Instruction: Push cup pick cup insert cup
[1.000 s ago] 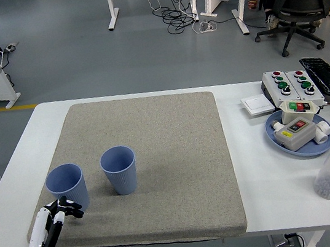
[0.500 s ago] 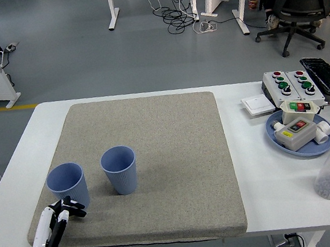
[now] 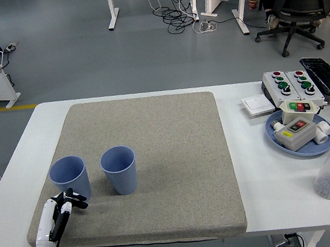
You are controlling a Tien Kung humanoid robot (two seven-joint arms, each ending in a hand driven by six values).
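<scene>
The fingers (image 3: 76, 199) of the left hand (image 3: 63, 208) are curled loosely together and hold nothing; their tips sit at the near base of the left cup (image 3: 70, 177), touching it or just short of it, which cannot be told. That cup stands upright on the grey mat (image 3: 158, 162), mouth up, just beyond the fingers. The second cup (image 3: 119, 169) stands upright near it, further right, with a gap between the two. Only the left hand is in reach, so the push likely runs mainly forward.
</scene>
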